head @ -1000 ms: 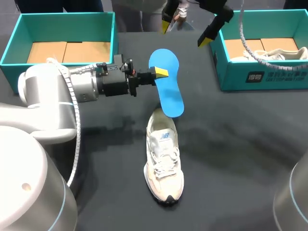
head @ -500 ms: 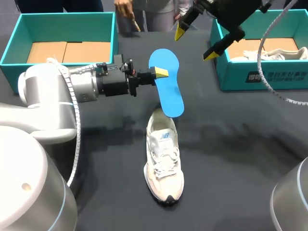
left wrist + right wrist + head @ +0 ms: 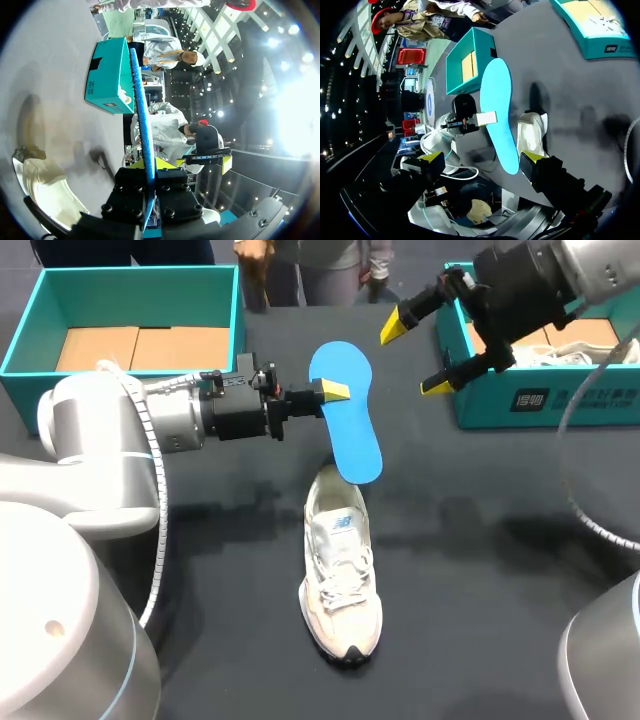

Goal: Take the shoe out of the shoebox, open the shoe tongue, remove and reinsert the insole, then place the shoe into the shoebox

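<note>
Clamping the insole (image 3: 345, 420) by its edge, the left gripper (image 3: 330, 392) holds it above the shoe (image 3: 340, 575) heel, seemingly offering it to the right gripper (image 3: 416, 358), fingers spread, beyond the shoe.

Dark print runs along the front wall of the shoebox (image 3: 485, 400) at the tabletop's far right corner, too small to make out. The shoe (image 3: 338, 580) near the tabletop's middle bears a small dark mark on its tongue, also unreadable.

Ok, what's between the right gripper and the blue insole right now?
Nothing: in the head view only bare dark table separates the open right gripper from the insole, held by the left gripper.
</note>
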Tool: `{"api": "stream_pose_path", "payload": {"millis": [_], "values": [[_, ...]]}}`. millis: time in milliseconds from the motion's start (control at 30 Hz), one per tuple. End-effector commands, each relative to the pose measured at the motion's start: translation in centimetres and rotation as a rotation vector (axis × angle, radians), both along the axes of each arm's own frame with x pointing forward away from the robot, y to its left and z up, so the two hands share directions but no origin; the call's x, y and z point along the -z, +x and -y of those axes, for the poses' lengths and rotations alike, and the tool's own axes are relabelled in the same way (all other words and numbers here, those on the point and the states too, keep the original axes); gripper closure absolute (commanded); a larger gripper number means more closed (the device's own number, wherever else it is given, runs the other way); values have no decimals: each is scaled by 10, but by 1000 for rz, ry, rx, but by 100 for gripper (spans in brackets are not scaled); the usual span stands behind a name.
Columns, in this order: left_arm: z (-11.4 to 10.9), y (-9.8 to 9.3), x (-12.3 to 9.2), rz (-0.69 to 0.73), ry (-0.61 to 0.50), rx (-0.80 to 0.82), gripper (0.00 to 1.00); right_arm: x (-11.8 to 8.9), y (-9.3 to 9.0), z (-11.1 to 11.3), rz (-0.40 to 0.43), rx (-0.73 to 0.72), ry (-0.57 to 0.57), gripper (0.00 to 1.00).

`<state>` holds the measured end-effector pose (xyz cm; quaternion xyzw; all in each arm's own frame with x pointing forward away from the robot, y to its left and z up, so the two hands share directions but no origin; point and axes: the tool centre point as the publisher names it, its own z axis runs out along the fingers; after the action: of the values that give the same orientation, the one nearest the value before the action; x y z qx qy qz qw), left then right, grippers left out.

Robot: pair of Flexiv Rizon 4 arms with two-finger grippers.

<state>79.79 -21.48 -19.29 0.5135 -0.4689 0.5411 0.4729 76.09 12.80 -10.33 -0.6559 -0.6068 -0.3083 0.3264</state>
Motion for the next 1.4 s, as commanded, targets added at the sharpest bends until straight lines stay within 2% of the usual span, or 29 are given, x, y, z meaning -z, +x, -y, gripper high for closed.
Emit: {"api": "stream_pose_path", "payload": {"millis": [33,333,933,1067,1267,1400], "values": [[0,-1,1,0,-1,-1,100,15,-1,1,4,24,330,0],[0,-1,1,0,-1,-1,100,37,-4,2,-4,19,411,0],[0,-1,1,0,-1,-1,100,51,-6,-3,0,17,437,0],[-7,0,-8,32,-30,-1,100,52,-6,-3,8,13,438,0],[-22,-3,-27,192,-45,-10,100,53,-6,-3,12,19,437,0],[-32,-6,-44,433,-42,-34,100,53,-6,-3,12,19,437,0]]}}
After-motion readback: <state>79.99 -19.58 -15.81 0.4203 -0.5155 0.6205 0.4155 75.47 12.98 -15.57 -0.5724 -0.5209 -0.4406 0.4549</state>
